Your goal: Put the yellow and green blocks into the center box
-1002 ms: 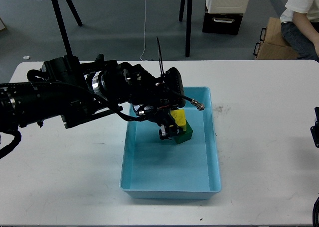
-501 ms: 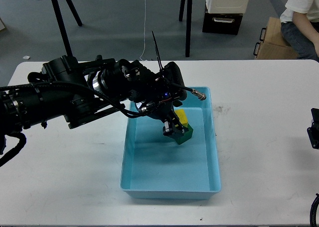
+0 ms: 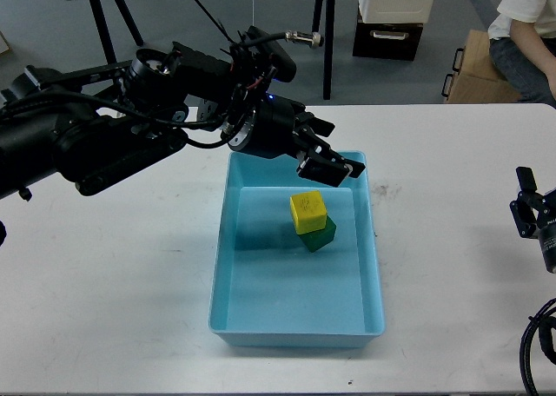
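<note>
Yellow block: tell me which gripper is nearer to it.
Left. The left gripper hovers just above and behind the yellow block, apart from it; the right gripper sits far off at the table's right edge.

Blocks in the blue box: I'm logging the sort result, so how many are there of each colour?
Yellow block: 1, resting on top of the green one
Green block: 1, on the floor of the blue box
Total: 2 blocks, both inside the box; the left gripper holds neither.
</note>
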### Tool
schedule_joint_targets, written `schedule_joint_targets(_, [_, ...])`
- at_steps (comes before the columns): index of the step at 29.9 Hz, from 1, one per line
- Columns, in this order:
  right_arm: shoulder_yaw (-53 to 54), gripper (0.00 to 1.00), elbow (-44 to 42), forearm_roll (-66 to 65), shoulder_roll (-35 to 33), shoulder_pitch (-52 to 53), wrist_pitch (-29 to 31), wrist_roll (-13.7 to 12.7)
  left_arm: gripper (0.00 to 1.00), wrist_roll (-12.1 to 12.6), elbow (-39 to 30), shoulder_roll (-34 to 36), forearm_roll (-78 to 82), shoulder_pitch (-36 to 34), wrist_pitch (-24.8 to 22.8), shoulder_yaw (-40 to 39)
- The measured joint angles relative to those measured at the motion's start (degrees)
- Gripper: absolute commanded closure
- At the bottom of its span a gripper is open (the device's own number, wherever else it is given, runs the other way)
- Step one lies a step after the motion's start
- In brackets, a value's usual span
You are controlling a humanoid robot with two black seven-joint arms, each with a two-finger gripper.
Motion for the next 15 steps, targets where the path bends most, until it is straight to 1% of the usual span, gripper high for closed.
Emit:
schedule_joint_targets(3, [-1.46, 0.01, -0.28, 5.24, 2.08, 2.63, 3.56, -1.18, 0.01, 0.00, -0.25, 2.34, -2.71, 8.40, 0.00, -12.77])
schedule_joint_targets(5, [-2.59, 0.01, -0.41, 12.02, 2.62, 4.07, 5.21, -2.19, 0.01, -0.01, -0.34, 2.85, -3.29, 13.67, 0.00, -21.77])
schedule_joint_targets(8, [-4.43, 0.01, -1.09, 23.31, 2.92, 6.53, 6.14, -4.23, 0.01, -0.01, -0.34, 3.02, -3.78, 20.10, 0.01, -32.70])
schedule_joint_targets(10, [-4.99, 0.01, -1.39, 29.27, 2.97, 7.79, 6.27, -5.06, 0.01, -0.03, -0.36, 3.02, -5.00, 23.25, 0.01, -37.89])
schedule_joint_targets(12, [-5.20, 0.01, -1.49, 33.12, 3.00, 8.60, 6.29, -5.32, 0.01, -0.03, -0.37, 2.98, -8.25, 26.70, 0.01, -41.83])
schedule_joint_targets(15, [-5.33, 0.01, -1.49, 35.76, 3.20, 9.13, 6.33, -5.42, 0.01, -0.03, -0.40, 2.97, -16.76, 30.73, 0.01, -44.52])
